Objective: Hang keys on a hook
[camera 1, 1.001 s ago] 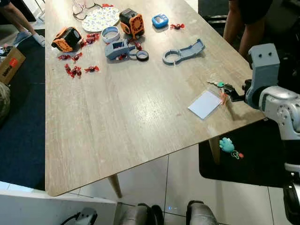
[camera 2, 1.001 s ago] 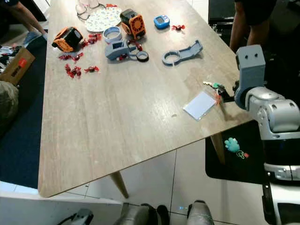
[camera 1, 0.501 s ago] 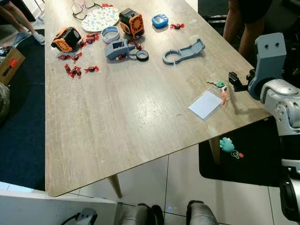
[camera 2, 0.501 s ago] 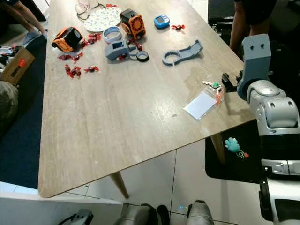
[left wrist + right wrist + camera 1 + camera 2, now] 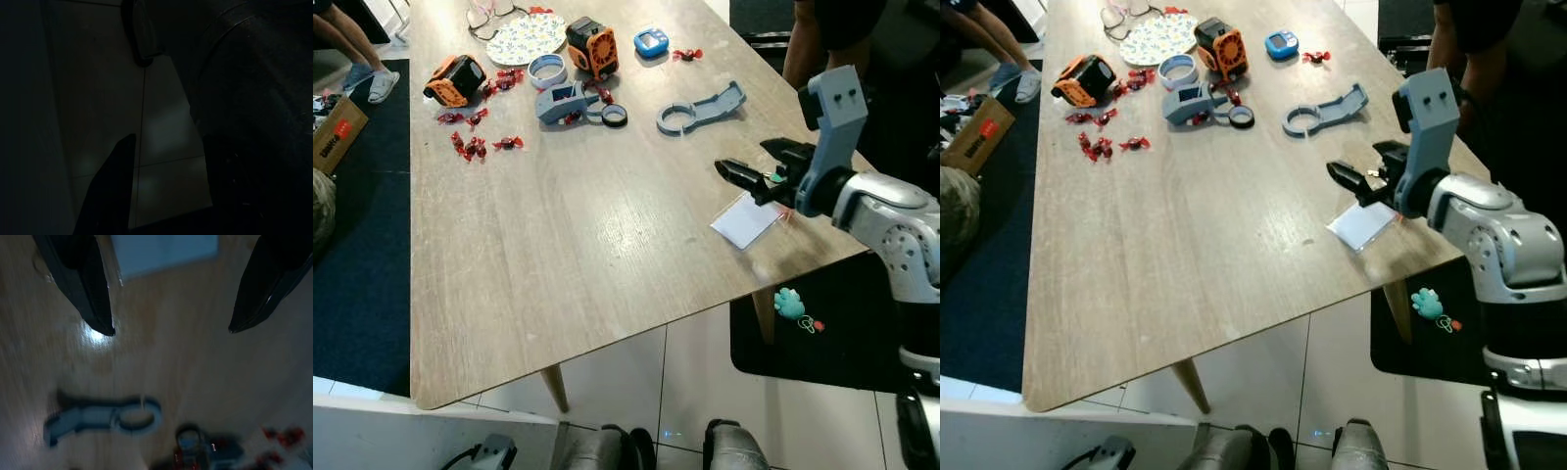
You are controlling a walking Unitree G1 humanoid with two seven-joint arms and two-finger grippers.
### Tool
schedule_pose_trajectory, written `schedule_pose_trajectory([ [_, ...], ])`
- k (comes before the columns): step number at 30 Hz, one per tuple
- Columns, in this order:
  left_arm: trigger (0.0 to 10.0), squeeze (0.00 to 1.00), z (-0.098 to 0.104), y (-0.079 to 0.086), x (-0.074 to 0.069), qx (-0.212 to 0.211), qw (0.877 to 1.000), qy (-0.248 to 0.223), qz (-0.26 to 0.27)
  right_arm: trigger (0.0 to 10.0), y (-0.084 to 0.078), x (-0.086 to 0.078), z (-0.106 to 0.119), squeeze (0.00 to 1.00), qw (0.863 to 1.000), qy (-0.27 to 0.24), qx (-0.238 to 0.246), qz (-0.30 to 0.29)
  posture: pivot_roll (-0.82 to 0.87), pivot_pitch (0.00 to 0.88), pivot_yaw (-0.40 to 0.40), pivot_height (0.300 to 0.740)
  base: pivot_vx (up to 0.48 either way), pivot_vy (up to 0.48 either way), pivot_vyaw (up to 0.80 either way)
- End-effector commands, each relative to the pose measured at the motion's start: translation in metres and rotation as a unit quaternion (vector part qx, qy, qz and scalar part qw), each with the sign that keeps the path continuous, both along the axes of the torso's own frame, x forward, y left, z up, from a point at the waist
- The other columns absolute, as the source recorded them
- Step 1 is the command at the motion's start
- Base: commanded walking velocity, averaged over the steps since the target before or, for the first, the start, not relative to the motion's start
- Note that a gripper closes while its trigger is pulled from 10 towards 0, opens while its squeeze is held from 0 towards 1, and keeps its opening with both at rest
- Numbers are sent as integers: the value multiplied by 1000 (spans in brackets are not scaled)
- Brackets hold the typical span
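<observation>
Hovering with fingers spread wide, the right gripper (image 5: 756, 168) should drop squarely over the keys (image 5: 773, 178) before closing.

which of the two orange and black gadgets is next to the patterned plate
The orange and black gadget at the far end, just right of the patterned plate. The other orange gadget lies apart, near the table's left edge beside the red candies.

a pale wooden table (image 5: 568, 245) carries a white card (image 5: 744, 219) near its 4 o'clock edge and a blue hook-shaped holder (image 5: 698, 108) toward 2 o'clock. around 11 to 12 o'clock lie a patterned plate (image 5: 522, 39), two orange-black devices (image 5: 453, 80) (image 5: 592, 47), tape rings (image 5: 546, 70) and scattered red candies (image 5: 470, 145).
</observation>
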State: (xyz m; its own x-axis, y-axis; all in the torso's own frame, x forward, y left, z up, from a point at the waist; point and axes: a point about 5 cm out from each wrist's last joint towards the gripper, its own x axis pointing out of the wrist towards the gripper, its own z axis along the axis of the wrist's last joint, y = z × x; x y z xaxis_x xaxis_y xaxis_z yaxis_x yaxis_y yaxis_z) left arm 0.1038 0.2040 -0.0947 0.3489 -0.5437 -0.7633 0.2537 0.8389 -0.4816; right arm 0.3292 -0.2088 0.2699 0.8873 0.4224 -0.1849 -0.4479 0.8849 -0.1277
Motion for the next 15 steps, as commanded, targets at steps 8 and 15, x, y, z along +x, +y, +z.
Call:
schedule_pose_trajectory([
  [8,10000,0,-4,-5,-17,-16,999,32,-16,10000,-24,-7,-23,0,993,59,-82,-63,-187,232,191,740,0,0,0],
  [15,10000,0,-4,-5,-16,-17,999,32,-20,10000,-33,-5,-22,0,993,62,-44,-86,-187,232,191,740,0,0,0],
])
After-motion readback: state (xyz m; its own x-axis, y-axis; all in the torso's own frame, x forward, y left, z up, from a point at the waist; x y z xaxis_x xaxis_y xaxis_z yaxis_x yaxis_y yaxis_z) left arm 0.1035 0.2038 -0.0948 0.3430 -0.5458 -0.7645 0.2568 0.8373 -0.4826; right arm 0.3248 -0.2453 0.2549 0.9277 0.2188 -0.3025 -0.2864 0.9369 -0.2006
